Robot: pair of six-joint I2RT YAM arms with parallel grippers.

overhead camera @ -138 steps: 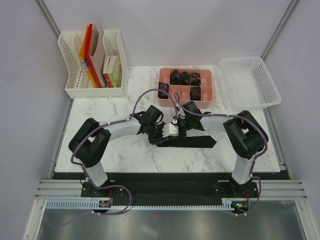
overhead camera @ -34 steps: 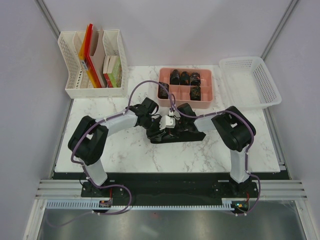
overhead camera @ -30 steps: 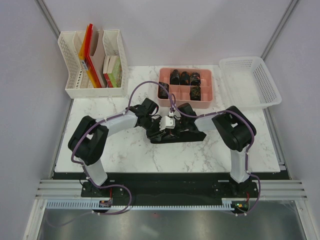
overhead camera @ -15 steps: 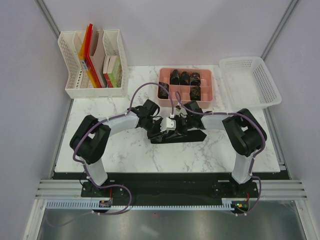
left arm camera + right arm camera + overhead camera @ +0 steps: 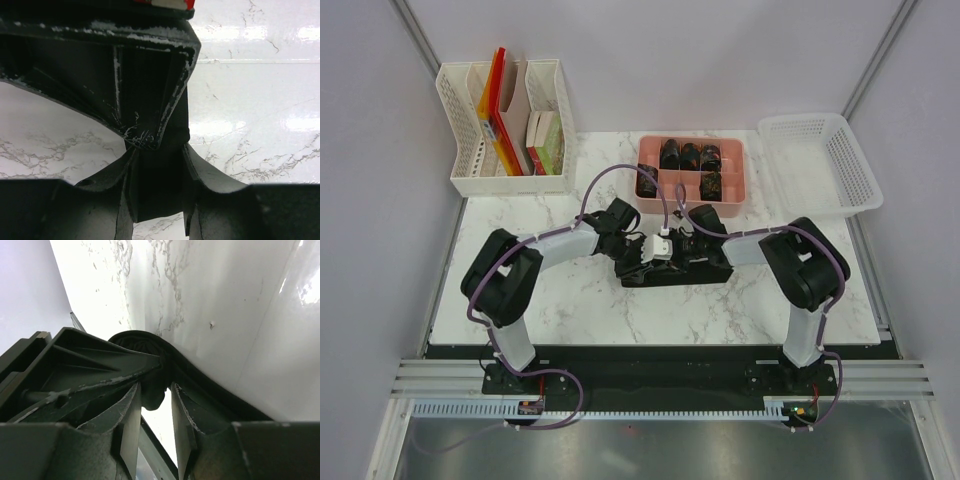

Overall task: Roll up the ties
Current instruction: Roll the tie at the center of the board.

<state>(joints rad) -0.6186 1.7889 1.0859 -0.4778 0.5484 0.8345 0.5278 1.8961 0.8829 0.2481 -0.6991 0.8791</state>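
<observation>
blackish fabric necktie (image 5: 712, 272) worked by both claws at frame centre

the necktie is seen on the white marble table (image 5: 560, 300), just below the pink plastic compartment tray (image 5: 748, 172), in which small dark rolled ties (image 5: 688, 155) are stored. its fabric is pinched by the left gripper (image 5: 159, 150). the right gripper (image 5: 155, 387) is seen with fingers parted and a curled lump of the necktie in the gap; whether it is pressed cannot be told. both grippers are set tip to tip.
</observation>
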